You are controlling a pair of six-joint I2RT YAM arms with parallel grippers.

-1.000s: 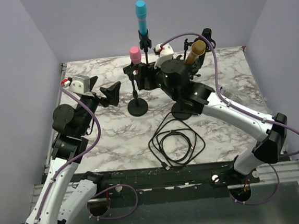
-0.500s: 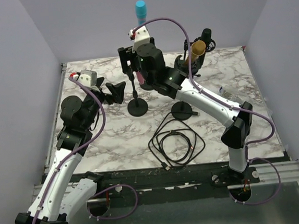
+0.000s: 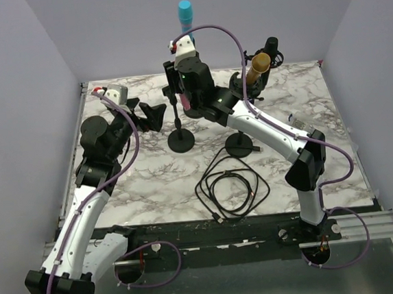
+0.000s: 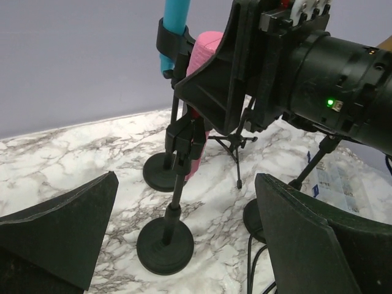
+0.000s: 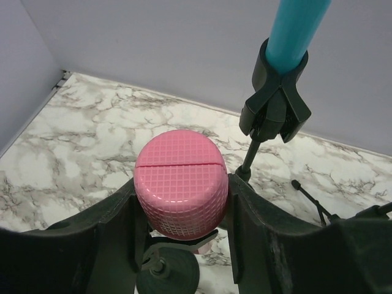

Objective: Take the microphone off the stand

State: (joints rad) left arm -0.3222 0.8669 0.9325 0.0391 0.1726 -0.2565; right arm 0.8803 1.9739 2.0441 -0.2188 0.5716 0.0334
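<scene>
The pink microphone (image 5: 180,180) sits in the clip of a short black stand (image 3: 181,141) near the table's back centre. My right gripper (image 5: 182,191) reaches over it from the front, and both fingers press the sides of its gridded head. From the top view the right gripper (image 3: 184,86) hides nearly all of the microphone. In the left wrist view the pink microphone (image 4: 195,160) sits in the stand's clip, above the round base (image 4: 164,245). My left gripper (image 3: 151,114) hovers left of the stand, wide open and holding nothing.
A blue microphone (image 3: 185,14) stands in a taller stand just behind. A gold microphone (image 3: 258,64) leans on another stand at the back right, with its round base (image 3: 240,144) nearer. A coiled black cable (image 3: 231,188) lies in front. A small tripod (image 4: 237,144) stands behind.
My right arm has swung left from beside the stands to over the pink microphone, and its fingers have closed in on the head. The left arm has edged towards the stand.
</scene>
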